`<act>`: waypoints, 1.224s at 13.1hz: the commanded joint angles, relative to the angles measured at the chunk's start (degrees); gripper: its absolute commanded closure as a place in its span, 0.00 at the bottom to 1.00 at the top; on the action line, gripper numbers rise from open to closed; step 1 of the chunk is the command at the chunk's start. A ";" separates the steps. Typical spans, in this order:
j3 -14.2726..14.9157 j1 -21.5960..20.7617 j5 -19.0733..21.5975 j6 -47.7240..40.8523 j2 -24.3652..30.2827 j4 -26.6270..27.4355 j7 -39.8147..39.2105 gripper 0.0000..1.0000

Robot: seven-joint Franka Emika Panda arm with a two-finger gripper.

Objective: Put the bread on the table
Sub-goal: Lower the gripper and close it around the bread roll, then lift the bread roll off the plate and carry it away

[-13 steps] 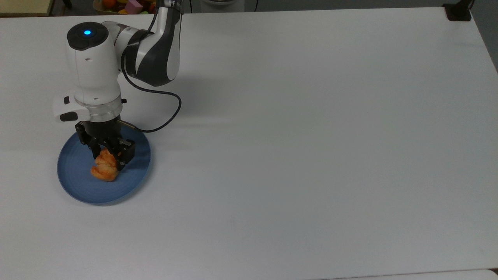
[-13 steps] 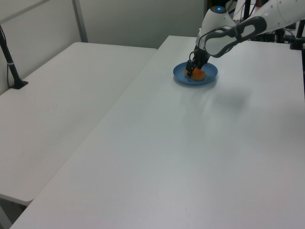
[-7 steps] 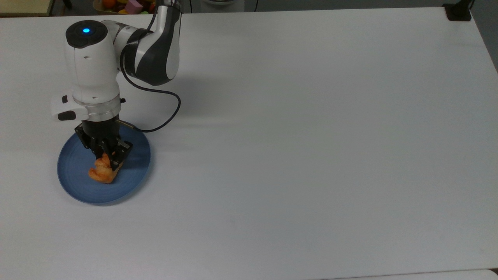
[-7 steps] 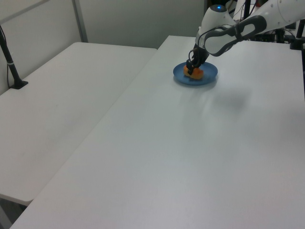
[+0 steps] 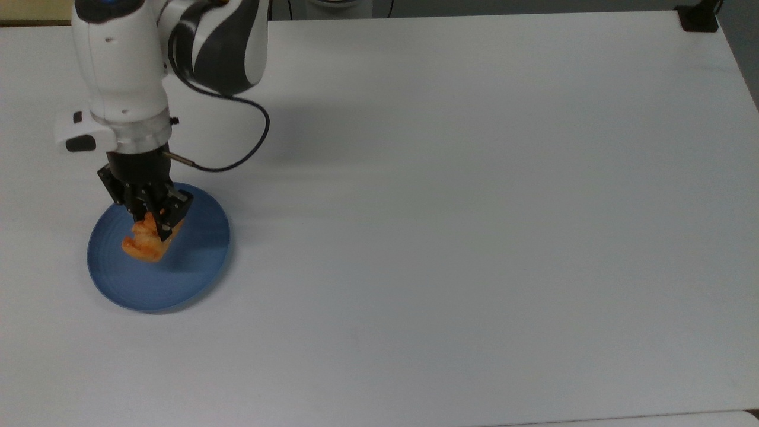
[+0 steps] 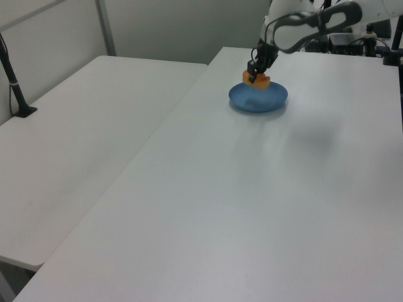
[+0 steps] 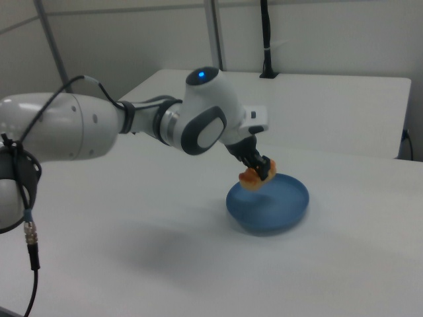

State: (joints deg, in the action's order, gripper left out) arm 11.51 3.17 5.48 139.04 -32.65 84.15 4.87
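1. Near the top view's left edge of the table point(image 5: 474, 237), the gripper point(image 5: 149, 220) is clamped on the bread point(image 5: 142, 243), a golden-orange pastry with a ridged, browned crust.
2. Below it sits the blue plate point(image 5: 195, 267), round and matte with faint concentric rings; the right view shows the bread point(image 7: 254, 176) lifted clear of the plate's rim point(image 7: 291, 211), hanging over its far edge.
3. Glossy white and dark grey shells cover the arm point(image 5: 124, 65), and a thin black cable point(image 5: 249, 148) loops from its wrist.
4. No brand, label or writing is legible on any surface.
5. Rightward, the tabletop runs plain, white and flat to a black clamp point(image 5: 698, 18) at the top view's upper right corner.
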 commanded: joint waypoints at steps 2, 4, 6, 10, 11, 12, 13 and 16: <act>-0.09 -3.42 -1.25 -4.04 11.27 8.98 -3.38 0.62; -1.92 -5.10 -3.45 -4.04 15.93 14.25 -2.85 0.61; -8.94 -3.01 -5.82 -4.04 19.37 17.79 0.30 0.61; -18.79 -2.82 -13.21 -4.04 23.24 23.33 9.71 0.61; -20.38 -2.82 -13.22 -3.95 24.12 24.73 10.24 0.61; -21.87 -2.82 -13.30 -3.95 25.43 26.66 10.42 0.61; -23.36 -2.82 -13.22 -3.87 26.93 28.86 10.51 0.61; -29.08 -3.00 -13.22 -3.52 31.50 36.41 11.38 0.61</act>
State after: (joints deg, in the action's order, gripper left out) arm -13.11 -0.34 -6.66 135.30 -8.03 111.23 14.48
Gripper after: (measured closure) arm 0.608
